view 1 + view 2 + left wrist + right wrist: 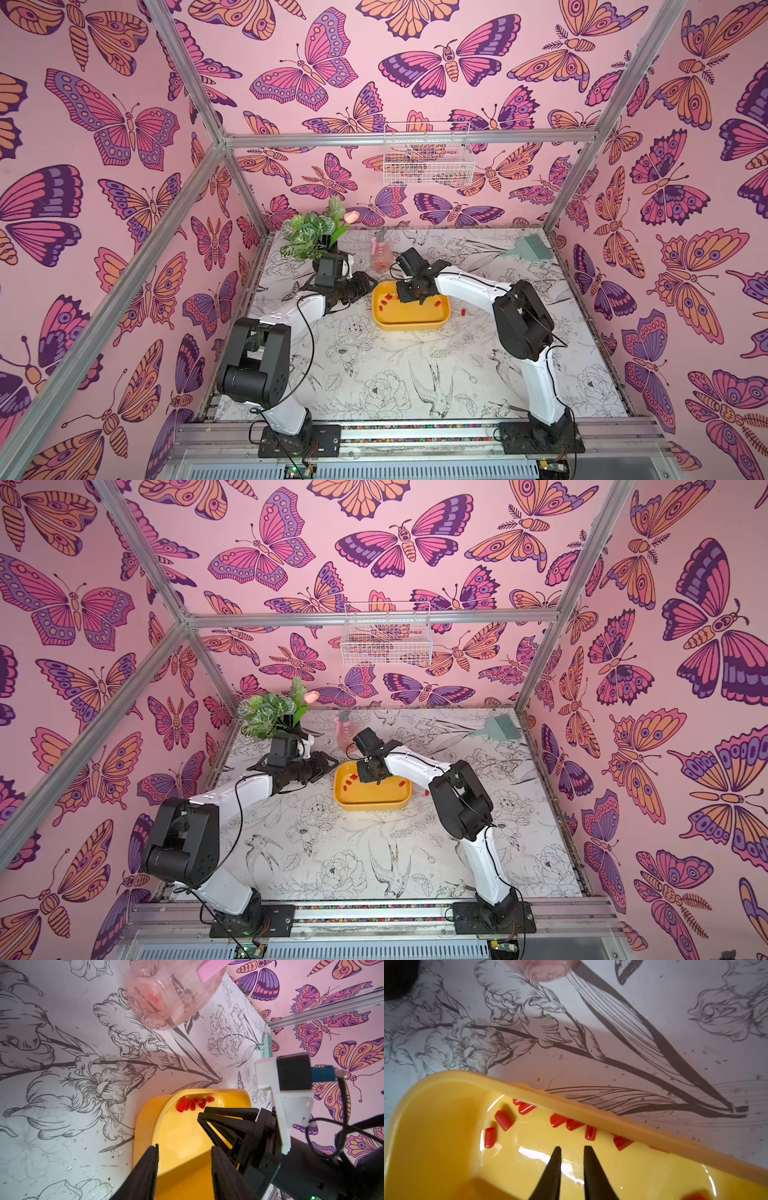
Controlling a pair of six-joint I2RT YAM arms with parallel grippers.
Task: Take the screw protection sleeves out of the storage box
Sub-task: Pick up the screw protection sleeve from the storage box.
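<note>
Right gripper point(572, 1150) — jaws narrowly apart, empty — sits in storage box point(556, 1105), sleeves point(504, 1120) just ahead.

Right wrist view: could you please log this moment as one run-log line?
right gripper: open, empty, over shallow yellow plastic tray | left gripper: open, at tray's edge | tiny red cylindrical caps: most in tray, one on table

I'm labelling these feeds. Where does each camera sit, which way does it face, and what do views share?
Both top views: high in front, looking down on table, left arm, right arm, yellow tray.
Left wrist: on the left arm, looking past the left gripper at the tray; right arm shows.
Right wrist: on the right arm, looking past the right gripper into the tray.
Shared: tray and red caps.
</note>
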